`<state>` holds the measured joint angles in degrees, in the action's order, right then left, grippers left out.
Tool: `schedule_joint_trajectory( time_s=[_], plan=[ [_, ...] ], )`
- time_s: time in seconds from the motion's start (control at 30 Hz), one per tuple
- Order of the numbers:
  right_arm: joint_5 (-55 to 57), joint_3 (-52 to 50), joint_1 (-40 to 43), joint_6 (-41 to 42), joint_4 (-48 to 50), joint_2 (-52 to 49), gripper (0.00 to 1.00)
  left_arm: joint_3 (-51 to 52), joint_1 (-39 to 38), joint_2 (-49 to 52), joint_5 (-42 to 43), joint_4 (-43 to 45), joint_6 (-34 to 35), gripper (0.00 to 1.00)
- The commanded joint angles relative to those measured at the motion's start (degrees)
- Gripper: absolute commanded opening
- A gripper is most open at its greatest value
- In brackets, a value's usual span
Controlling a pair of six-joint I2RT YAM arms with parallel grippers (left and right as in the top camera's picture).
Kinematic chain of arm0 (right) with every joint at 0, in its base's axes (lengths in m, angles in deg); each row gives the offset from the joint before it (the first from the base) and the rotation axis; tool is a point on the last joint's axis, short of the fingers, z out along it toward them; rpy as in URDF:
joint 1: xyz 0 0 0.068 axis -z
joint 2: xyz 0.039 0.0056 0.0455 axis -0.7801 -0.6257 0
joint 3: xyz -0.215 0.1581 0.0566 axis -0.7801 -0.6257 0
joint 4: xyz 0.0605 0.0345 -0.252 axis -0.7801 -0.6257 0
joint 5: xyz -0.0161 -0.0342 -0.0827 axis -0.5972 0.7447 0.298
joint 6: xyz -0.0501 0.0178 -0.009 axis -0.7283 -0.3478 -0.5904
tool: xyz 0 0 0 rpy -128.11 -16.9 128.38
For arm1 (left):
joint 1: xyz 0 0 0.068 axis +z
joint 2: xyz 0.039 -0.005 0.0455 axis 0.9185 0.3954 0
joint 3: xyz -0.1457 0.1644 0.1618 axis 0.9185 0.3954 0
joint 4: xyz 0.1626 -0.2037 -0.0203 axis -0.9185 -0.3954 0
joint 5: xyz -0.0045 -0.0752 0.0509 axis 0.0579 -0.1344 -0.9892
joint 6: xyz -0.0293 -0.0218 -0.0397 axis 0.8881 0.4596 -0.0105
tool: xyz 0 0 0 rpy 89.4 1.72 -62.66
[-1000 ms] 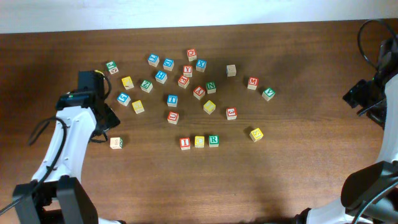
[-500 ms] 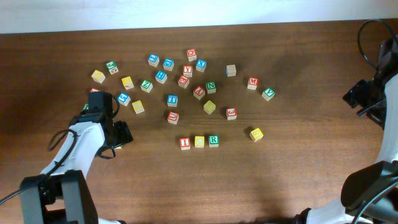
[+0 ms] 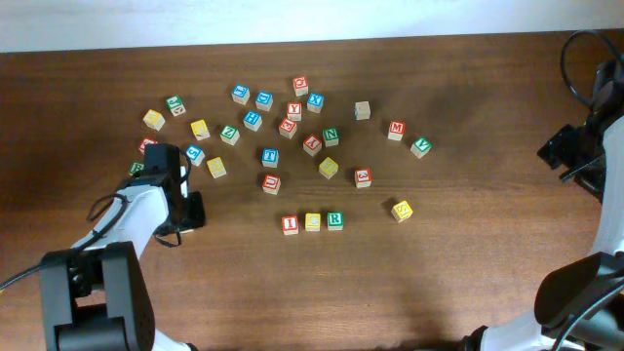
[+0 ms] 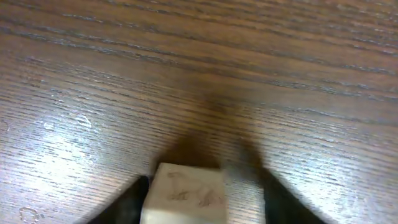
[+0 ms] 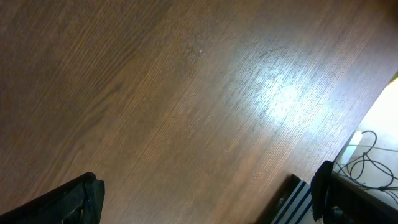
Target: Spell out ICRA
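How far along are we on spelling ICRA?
Done: the I cube, C cube and R cube sit in a row. In hand: the left pincer straddles a pale cube, letter unreadable, grip unclear. Left: an A right of the R cube. The right pincer is open, empty.

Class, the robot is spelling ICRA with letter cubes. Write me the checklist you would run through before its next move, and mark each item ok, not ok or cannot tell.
1. I cube, C cube and R cube side by side in one row: ok.
2. Bare table right of the R cube for the last letter; the yellow cube stands apart: ok.
3. Pale cube between the left gripper's fingers is the A: cannot tell, its letter is unreadable.
4. Left gripper closed firmly on that cube: cannot tell.
5. Right gripper open and away from the cubes: ok.
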<state>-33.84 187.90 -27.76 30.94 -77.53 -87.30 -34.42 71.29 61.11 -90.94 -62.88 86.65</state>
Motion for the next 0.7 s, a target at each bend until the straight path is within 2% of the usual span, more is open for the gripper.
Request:
schedule_joint_trajectory(
  time_s=[0.0,0.07,0.23,0.33,0.47,0.53,0.63,0.67],
  plan=[
    [0.2,0.5,0.2,0.3,0.0,0.6,0.98,0.5,0.1,1.1,0.1,0.1,-0.5,0.35],
    [0.2,0.5,0.2,0.3,0.0,0.6,0.98,0.4,0.1,1.0,0.1,0.0,-0.4,0.26],
    [0.2,0.5,0.2,0.3,0.0,0.6,0.98,0.4,0.1,-0.8,-0.3,-0.4,-0.4,0.26],
    [0.2,0.5,0.2,0.3,0.0,0.6,0.98,0.4,0.1,-3.6,-1.5,-0.8,-0.4,0.21],
    [0.2,0.5,0.2,0.3,0.0,0.6,0.98,0.4,-1.6,-4.5,-2.4,-1.0,0.7,0.21],
    [0.2,0.5,0.2,0.3,0.0,0.6,0.98,0.4,-5.9,-4.5,-8.9,-1.1,1.1,0.22],
    [0.2,0.5,0.2,0.3,0.0,0.6,0.98,0.4,-14.1,-4.5,-26.9,-2.6,8.2,0.23],
    [0.2,0.5,0.2,0.3,0.0,0.6,0.98,0.5,-15.8,-4.5,-29.9,-2.8,9.3,0.22]
  ],
)
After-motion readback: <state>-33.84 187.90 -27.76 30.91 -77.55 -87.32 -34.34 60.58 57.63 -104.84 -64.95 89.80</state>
